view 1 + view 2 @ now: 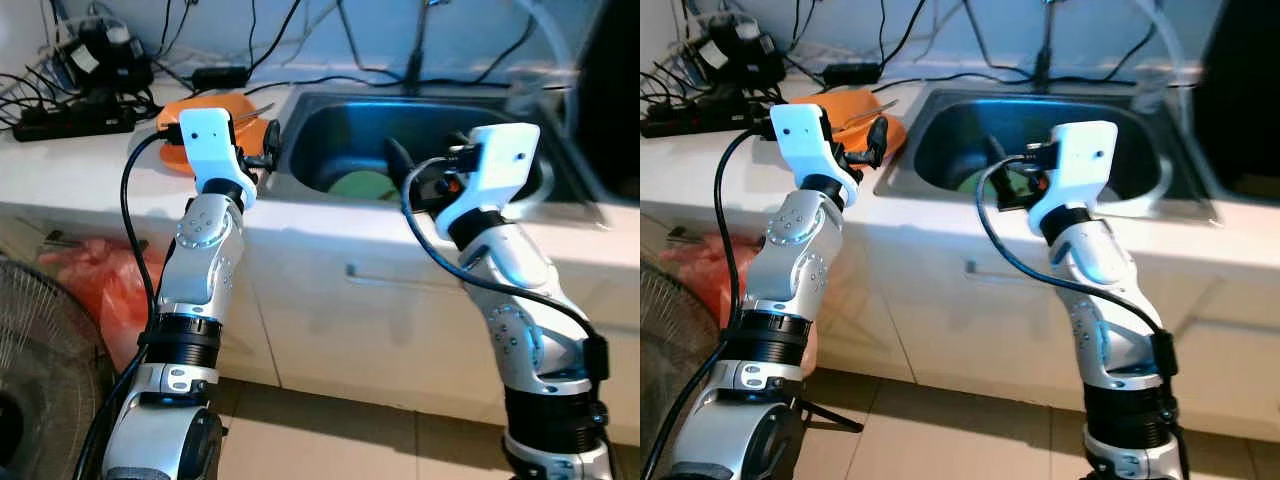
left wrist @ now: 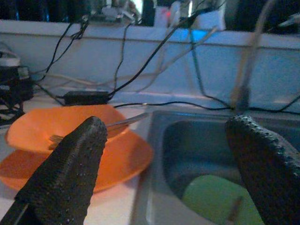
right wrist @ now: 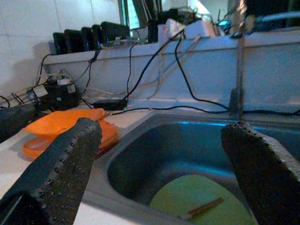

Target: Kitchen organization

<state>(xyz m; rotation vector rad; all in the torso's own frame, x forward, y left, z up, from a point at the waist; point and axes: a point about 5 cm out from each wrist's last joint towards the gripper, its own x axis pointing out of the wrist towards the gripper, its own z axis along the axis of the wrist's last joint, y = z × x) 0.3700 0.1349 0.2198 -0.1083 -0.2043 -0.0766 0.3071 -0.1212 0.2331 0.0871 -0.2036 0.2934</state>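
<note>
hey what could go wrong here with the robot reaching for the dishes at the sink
The fork lies loose across the stacked orange plates, so lifting them with the open left gripper may tip it off. Cables trail along the counter beside the sink and could snag. The right gripper may knock the utensil on the green plate.

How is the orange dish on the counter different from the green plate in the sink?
The orange dishes stand on the white counter left of the sink, as a bowl stacked on a plate; the green plate lies alone, flat on the sink's bottom. A metal utensil rests in the orange bowl, a thin stick on the green plate. Neither gripper touches them.
</note>
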